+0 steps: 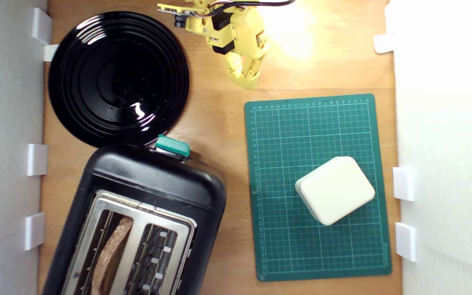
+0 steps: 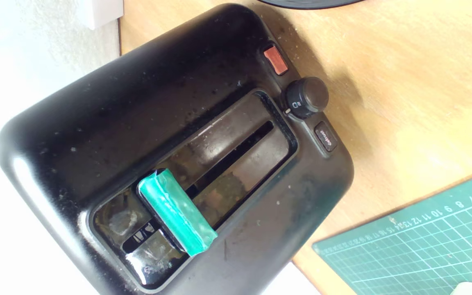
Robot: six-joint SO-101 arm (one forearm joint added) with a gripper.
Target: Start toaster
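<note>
Wooden tabletop between white walls

I saw a light wooden tabletop (image 1: pixel 219 119) bounded by white side walls (image 1: pixel 449 123); small white brackets (image 1: pixel 37 159) lined both edges; bright glare (image 1: pixel 291 30) washed the far side.

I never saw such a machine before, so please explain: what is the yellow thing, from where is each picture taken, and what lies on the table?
The yellow thing is a small robot arm ending in a pincer, which holds nothing. One picture looks down from above; the other comes from a camera on the arm's wrist. On the wooden table lie a black plate, a green cutting mat with a cream block, and a black toaster with bread in one slot. The wrist picture shows its green lever.
</note>
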